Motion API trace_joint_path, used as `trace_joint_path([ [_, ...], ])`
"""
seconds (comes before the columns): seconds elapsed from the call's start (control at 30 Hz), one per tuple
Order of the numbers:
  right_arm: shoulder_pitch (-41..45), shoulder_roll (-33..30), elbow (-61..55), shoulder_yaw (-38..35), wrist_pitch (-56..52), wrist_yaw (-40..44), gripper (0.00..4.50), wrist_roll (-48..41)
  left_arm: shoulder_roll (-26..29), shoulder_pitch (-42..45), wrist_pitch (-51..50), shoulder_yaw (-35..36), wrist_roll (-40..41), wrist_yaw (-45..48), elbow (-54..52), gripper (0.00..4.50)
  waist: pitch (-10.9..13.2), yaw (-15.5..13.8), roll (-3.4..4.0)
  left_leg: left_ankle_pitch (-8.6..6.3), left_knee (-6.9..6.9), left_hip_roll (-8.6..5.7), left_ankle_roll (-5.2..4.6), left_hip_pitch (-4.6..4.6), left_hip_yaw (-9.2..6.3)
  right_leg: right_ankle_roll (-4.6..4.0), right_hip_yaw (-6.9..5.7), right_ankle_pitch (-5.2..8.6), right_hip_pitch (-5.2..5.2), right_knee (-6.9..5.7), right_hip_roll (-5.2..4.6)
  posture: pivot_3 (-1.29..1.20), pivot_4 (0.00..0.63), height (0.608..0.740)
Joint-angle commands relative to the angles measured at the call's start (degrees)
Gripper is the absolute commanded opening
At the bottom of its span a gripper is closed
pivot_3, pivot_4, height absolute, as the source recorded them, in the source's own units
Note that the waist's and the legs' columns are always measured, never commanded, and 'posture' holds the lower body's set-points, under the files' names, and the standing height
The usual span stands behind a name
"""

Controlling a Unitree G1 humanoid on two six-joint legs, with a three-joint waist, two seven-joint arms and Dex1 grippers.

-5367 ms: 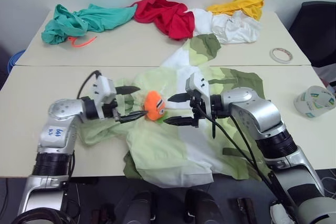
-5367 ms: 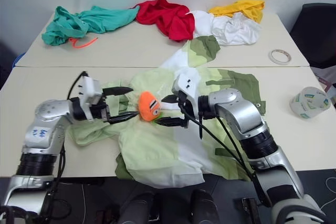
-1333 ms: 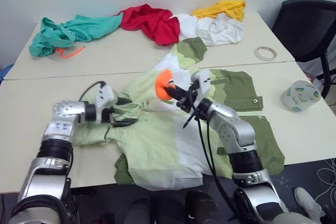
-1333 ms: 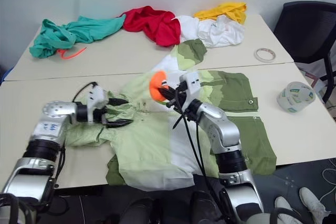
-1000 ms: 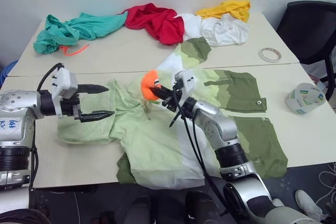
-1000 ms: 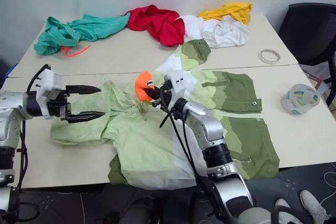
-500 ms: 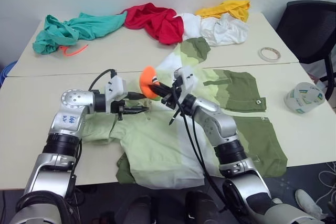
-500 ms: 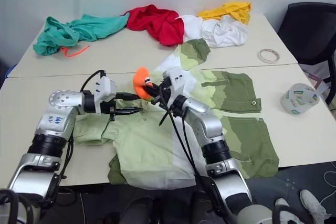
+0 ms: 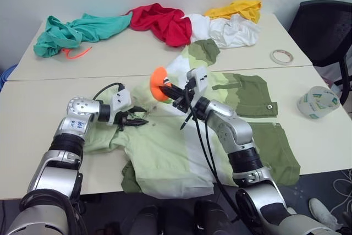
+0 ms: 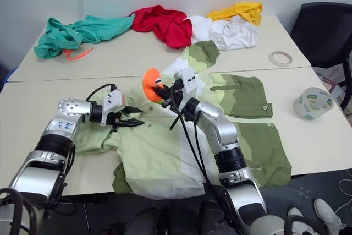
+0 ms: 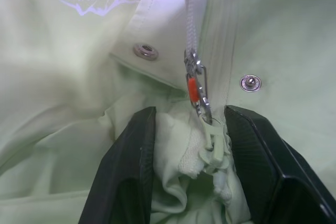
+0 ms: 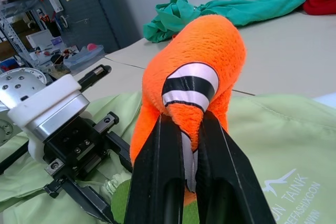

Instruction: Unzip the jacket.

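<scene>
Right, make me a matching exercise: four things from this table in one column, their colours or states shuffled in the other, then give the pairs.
Things:
1. plush toy
2. tape roll
3. left end effector
4. crumpled garment at the far left of the table

States:
A. teal, bunched in a heap
B. black fingers either side of the jacket zipper
C. orange, pinched in the shut right end effector
D. white ring lying flat on the far right

Pairs: 1-C, 2-D, 3-B, 4-A
</scene>
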State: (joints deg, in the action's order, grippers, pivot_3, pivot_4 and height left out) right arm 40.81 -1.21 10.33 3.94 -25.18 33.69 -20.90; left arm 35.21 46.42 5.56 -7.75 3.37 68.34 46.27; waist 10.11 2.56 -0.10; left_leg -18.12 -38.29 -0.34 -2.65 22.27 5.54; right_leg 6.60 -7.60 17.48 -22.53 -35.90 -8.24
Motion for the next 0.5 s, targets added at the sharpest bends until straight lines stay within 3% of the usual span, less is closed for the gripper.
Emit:
trace_joint_path([
  [0.03, -1.0, -0.2, -3.5, -1.2, 0.1, -0.7, 0.0, -1.2, 2.0, -0.8, -4.7, 0.3, -3.6, -5.9, 5.4, 2.1, 0.0, 0.1, -0.03, 0.01, 0.0, 0.0, 0.01, -0.05, 0.0, 0.0, 0.0, 0.0, 0.04, -0.01, 0.0, 0.0, 0.15, 0.74],
  [0.23, -3.1, -2.7, -4.7, -2.9, 0.5, -1.5, 0.0, -0.8, 3.4, -3.8, -11.2, -1.8, -5.0, -5.2, 5.0, 2.1, 0.0, 0.6, -0.04, 0.14, 0.03, 0.04, 0.09, -0.18, 0.0, 0.0, 0.05, 0.0, 0.11, -0.09, -0.02, 0.0, 0.15, 0.74],
  [0.5, -3.9, -12.0, -3.0, -8.3, 1.2, -1.2, 0.0, -1.4, 4.1, -7.8, -14.0, -2.5, -4.9, -5.1, 4.3, 2.1, -0.1, 0.6, 0.04, 0.15, 0.12, 0.05, 0.11, -0.28, 0.08, 0.0, 0.11, 0.0, 0.12, -0.1, -0.09, 0.0, 0.15, 0.74],
])
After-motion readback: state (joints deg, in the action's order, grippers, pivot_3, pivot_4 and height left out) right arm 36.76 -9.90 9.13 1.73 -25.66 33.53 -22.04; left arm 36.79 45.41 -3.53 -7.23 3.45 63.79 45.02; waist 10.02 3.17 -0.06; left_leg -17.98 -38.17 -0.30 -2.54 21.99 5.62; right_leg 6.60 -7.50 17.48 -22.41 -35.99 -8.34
